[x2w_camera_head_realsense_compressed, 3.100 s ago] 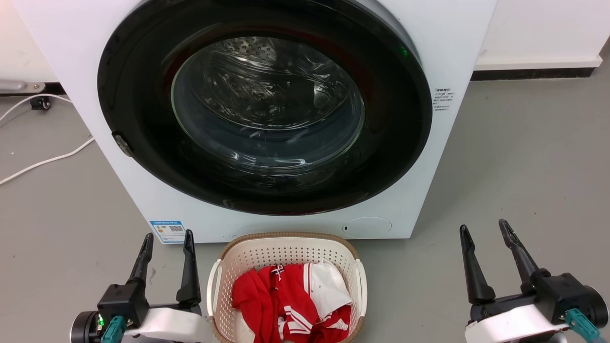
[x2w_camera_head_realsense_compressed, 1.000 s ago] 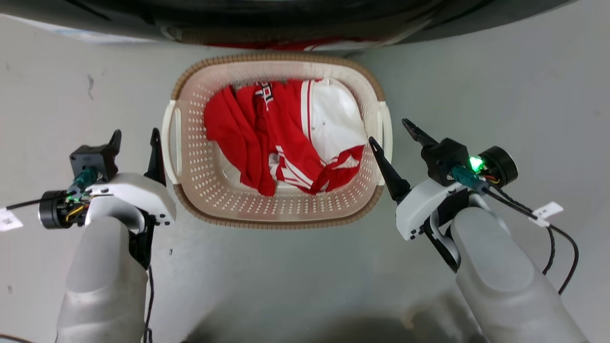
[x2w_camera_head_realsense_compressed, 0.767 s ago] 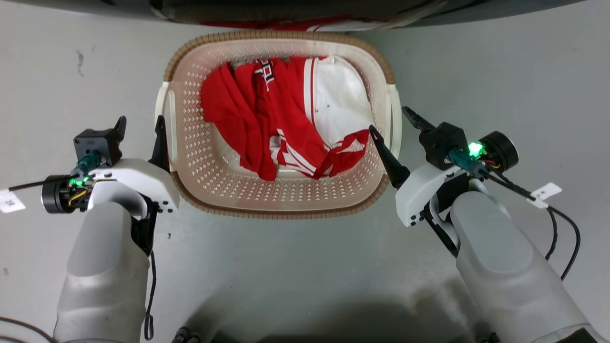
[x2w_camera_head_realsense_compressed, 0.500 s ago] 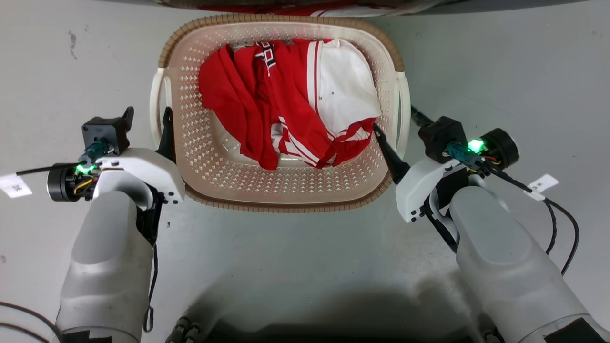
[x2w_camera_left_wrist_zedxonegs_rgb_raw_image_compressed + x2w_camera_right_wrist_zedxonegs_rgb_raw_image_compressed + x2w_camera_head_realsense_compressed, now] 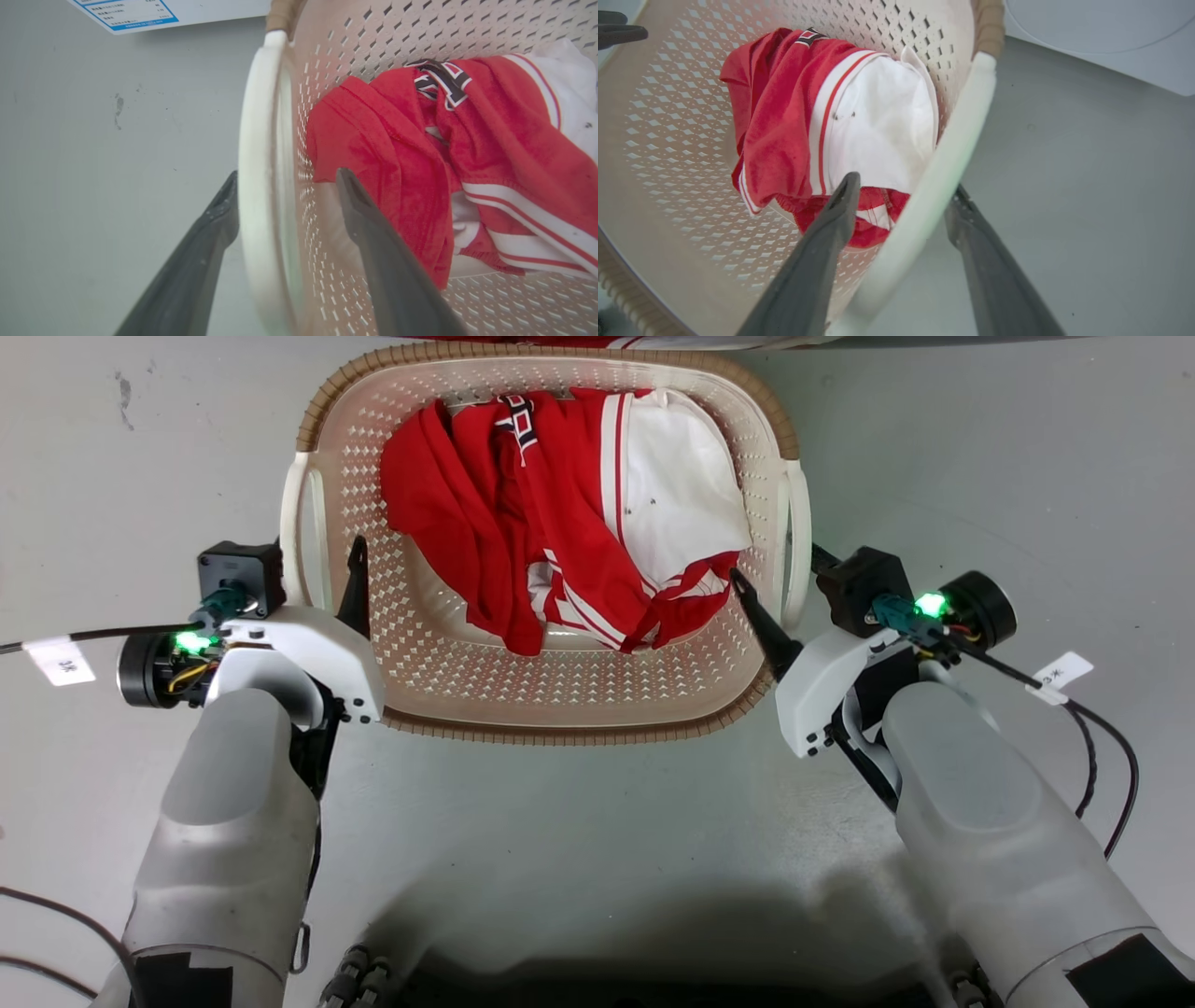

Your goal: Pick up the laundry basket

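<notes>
Head view: basket between hands (fingers spread)

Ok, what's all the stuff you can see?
basket: one, cream with brown rim, on the floor
handles: two, white, on the basket's sides
clothes: one heap, red and white, in the basket
floor: grey, all around
washer: one, white, behind the basket
sticker: one, blue-edged, on the washer
left claw: one, dark, open astride the left handle
right claw: one, dark, open astride the right handle
forearms: two, pale grey, bottom corners
</notes>
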You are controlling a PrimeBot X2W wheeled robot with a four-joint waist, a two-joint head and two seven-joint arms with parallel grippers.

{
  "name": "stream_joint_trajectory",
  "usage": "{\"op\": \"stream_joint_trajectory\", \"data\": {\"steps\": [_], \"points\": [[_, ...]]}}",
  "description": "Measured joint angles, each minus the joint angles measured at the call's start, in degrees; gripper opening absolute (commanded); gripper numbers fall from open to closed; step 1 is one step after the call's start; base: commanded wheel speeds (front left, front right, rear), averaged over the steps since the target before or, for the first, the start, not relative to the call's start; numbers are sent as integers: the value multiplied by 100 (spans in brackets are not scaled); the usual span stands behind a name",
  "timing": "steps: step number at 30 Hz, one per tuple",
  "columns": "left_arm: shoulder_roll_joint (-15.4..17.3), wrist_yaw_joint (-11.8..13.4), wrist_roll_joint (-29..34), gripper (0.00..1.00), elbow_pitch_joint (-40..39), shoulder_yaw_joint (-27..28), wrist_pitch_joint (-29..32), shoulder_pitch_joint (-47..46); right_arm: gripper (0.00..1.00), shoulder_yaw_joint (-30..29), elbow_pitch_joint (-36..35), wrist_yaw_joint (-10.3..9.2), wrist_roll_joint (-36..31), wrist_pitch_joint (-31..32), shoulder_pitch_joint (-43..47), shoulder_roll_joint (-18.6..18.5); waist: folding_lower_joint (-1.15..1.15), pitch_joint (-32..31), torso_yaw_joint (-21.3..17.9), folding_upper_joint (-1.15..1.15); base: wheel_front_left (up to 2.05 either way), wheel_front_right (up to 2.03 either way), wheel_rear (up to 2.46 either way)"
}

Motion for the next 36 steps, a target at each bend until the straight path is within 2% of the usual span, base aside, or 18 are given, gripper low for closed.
{"op": "stream_joint_trajectory", "data": {"steps": [1, 9, 16, 23, 29, 36], "points": [[-7, 0, 0, 0, 43, -15, 0, -15, 0, -1, -13, 0, -16, 0, -15, 0, 0, 1, 2, 0, 0, 0, 0], [-73, -1, -58, 0, 283, -162, 0, -66, 0, 59, 162, -11, -1, 1, -60, -9, 0, -128, 35, 0, 0, 0, 0], [-172, 1, -248, 0, 578, -441, 1, 15, 0, 303, 539, -12, 155, 2, -20, -36, 0, -479, 66, 0, 0, 0, 0], [-268, 8, -571, 0, 1087, -875, 2, 204, 0, 713, 1093, -13, 516, 23, 204, -57, -1, -1099, 43, 0, 0, 0, 0], [-304, 21, -909, 0, 1405, -1338, 27, 371, 0, 1112, 1333, -19, 954, 313, 385, -63, -1, -1760, 2, 0, 0, 0, 0], [-312, 29, -1344, 0, 1525, -1903, 458, 539, 0, 1459, 1458, -19, 1427, 726, 563, -69, -1, -2506, -115, 0, 0, 0, 0]]}}
